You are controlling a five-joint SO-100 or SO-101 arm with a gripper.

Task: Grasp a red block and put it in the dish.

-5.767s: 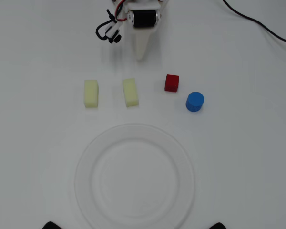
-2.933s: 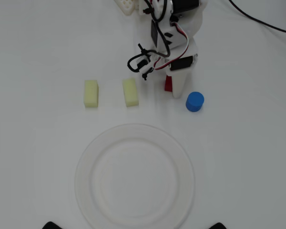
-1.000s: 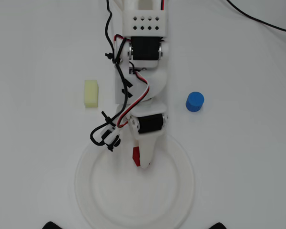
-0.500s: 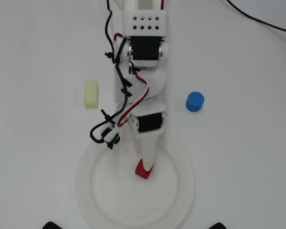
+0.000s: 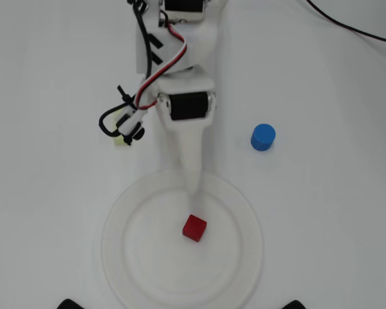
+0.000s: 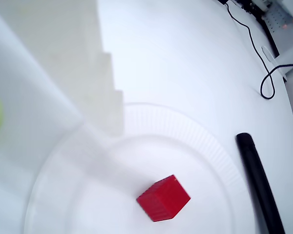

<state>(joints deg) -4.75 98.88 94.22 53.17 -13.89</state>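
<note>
Red block [image 5: 194, 228]: we saw it lying on the flat centre of the dish [image 5: 125, 212], free of any grip.
Gripper [image 5: 194, 193]: it hung over the dish's far rim, just short of the block; we could not tell whether its fingers were apart or together.
Progress: we judged the placing done.
Risk: a low pull-back could clip the ribbed rim and shift the dish, or nudge the block.
Bystander: the blue cylinder [image 5: 262, 137] stood well apart.
</note>
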